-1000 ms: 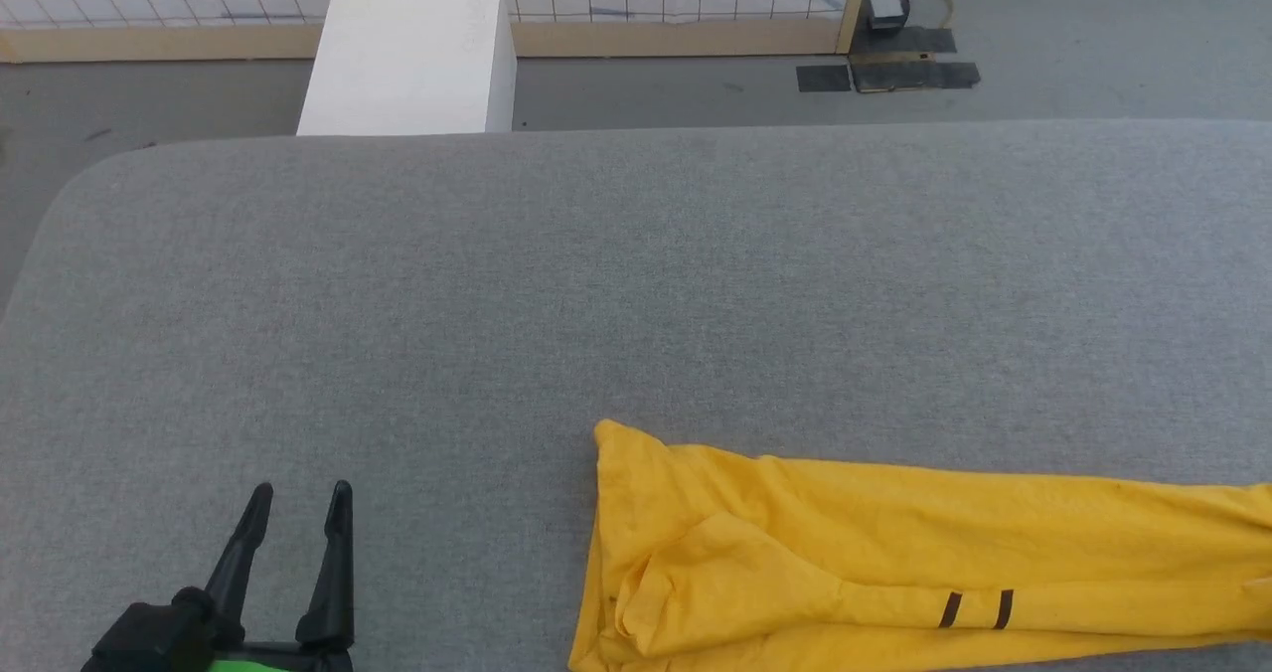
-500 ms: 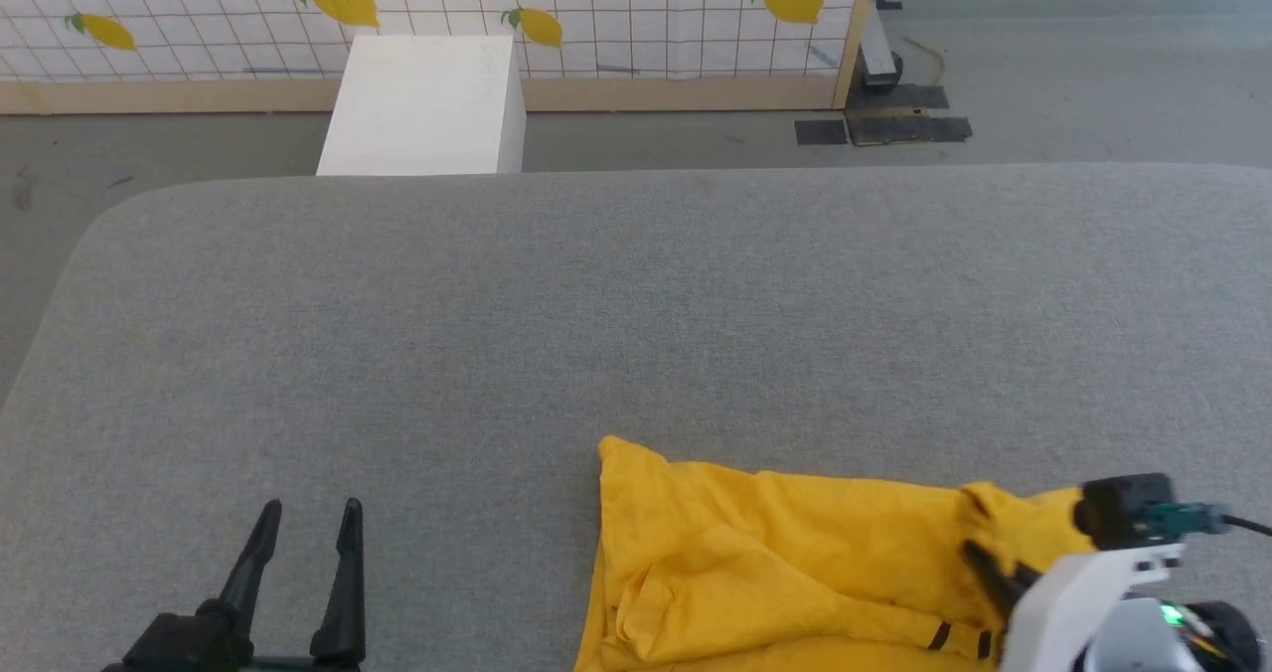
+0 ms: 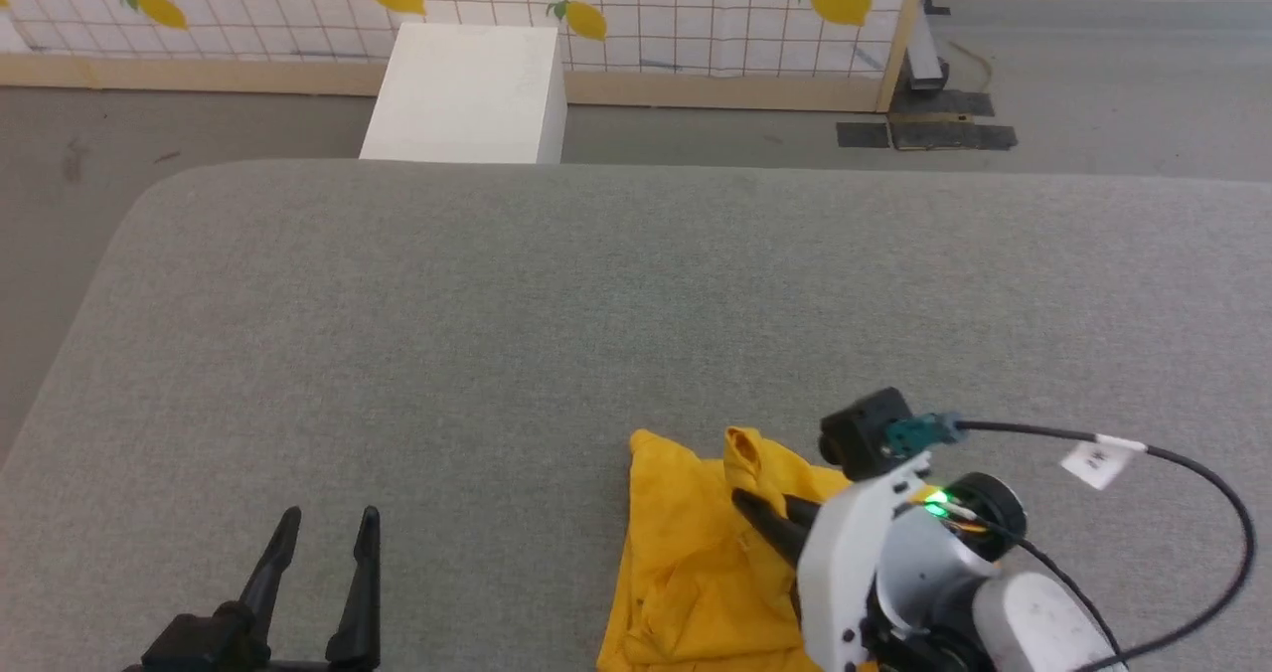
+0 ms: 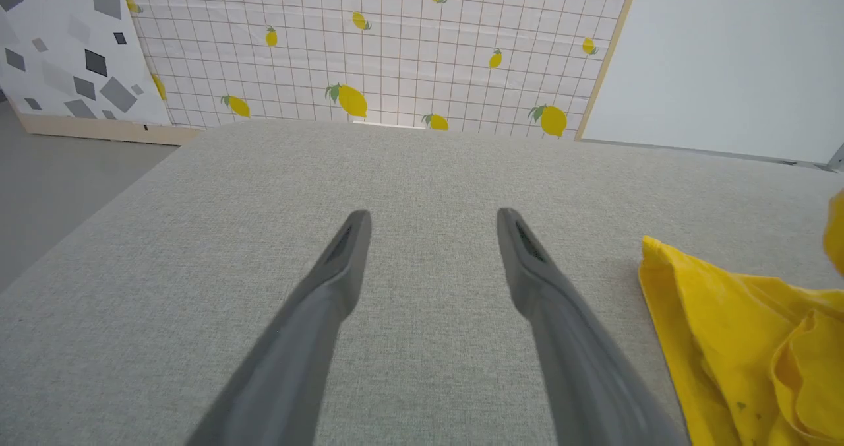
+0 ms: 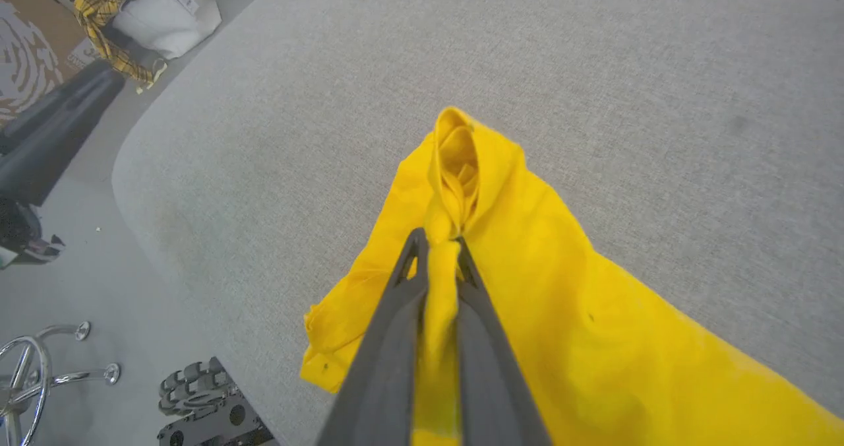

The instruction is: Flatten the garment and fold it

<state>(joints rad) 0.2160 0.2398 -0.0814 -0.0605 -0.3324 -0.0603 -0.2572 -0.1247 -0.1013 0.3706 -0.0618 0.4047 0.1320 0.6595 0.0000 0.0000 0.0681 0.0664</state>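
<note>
Right gripper, jaws pinching a raised fold of the yellow garment, which lies bunched at the near edge of the grey table, right of centre; left gripper, jaws spread, near left, apart from it.

We've got the garment lying on the table by its near edge, right of centre. Our right gripper is over the garment's right part, with a fold of cloth between its fingers. Our left gripper hovers above the table, well to the garment's left. Behind the table a box stands on the floor, with a screen behind it.
</note>
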